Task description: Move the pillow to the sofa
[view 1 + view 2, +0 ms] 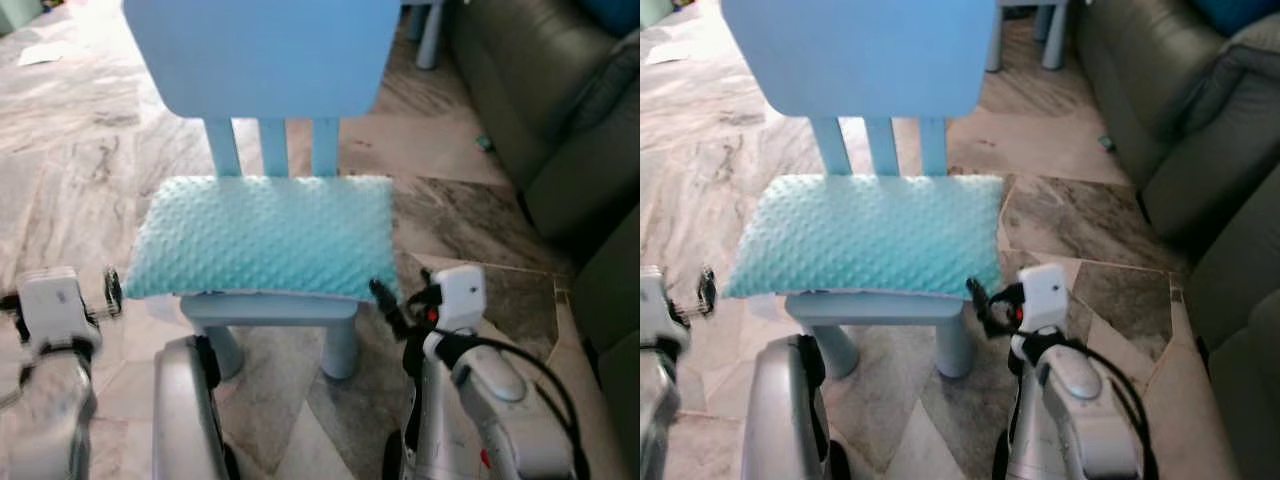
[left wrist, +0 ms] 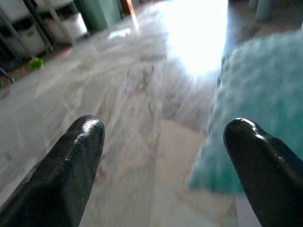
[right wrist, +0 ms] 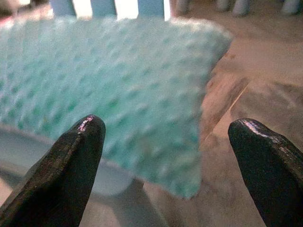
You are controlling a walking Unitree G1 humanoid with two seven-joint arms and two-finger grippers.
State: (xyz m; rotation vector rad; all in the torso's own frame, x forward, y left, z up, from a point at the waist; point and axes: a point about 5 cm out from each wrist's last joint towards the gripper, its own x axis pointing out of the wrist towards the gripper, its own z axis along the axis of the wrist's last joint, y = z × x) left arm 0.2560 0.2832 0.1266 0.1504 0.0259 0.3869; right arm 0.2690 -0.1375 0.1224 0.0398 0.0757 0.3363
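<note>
pillow (image 1: 265, 235) lies flat on blue chair (image 1: 262, 60) seat, centre frame, sofa (image 1: 545, 110) upper right | likely light, soft, floppy, nubbly cover should grip well | take both short ends, pinching deep | left tool (image 2: 161, 165) released beside left end | right tool (image 3: 165, 161) released at near right corner, contact unclear through blur

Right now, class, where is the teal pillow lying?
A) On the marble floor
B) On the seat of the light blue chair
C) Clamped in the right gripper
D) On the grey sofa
B: the pillow lies flat across the seat of the chair, in front of its slatted back, with both the left gripper and the right gripper open and short of it.
</note>
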